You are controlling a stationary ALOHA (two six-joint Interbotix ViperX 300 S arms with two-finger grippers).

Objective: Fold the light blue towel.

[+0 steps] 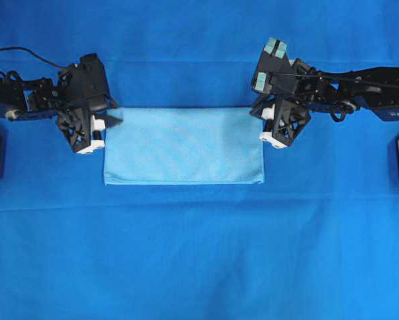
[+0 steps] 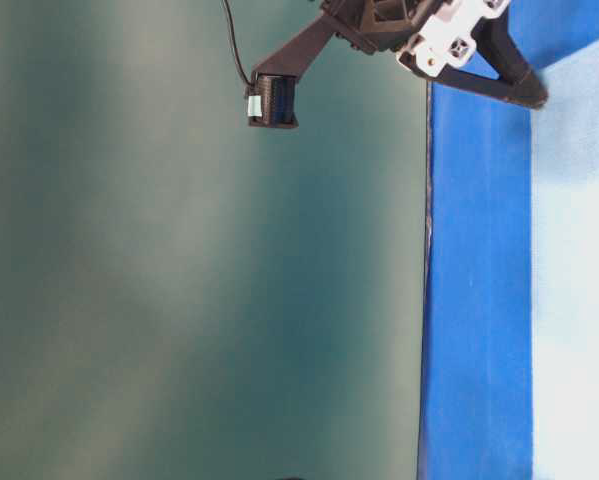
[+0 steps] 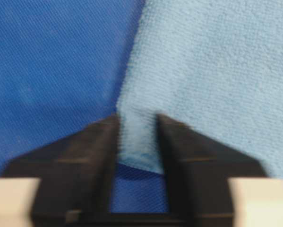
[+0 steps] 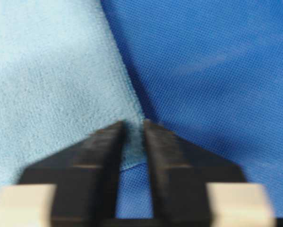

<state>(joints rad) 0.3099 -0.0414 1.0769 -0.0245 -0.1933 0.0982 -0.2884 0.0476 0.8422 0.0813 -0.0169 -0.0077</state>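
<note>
Black fingers (image 3: 96, 156) of both arms pinch corners of the light blue towel (image 1: 184, 145) on the royal-blue tablecloth (image 1: 199, 260).

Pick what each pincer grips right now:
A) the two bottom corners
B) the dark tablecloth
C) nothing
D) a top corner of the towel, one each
D: both wrist views show towel corners between the fingers of the left pincer and right pincer; overhead, they sit at its top corners.

Pale sky-blue microfibre towel (image 1: 184, 145), plain, fine nubby weave; large royal-blue table cloth (image 1: 199, 253), plain, fine mesh texture; black gripper fingers (image 3: 84, 161) with white bases; dull grey-green backdrop wall (image 2: 179, 280)
</note>
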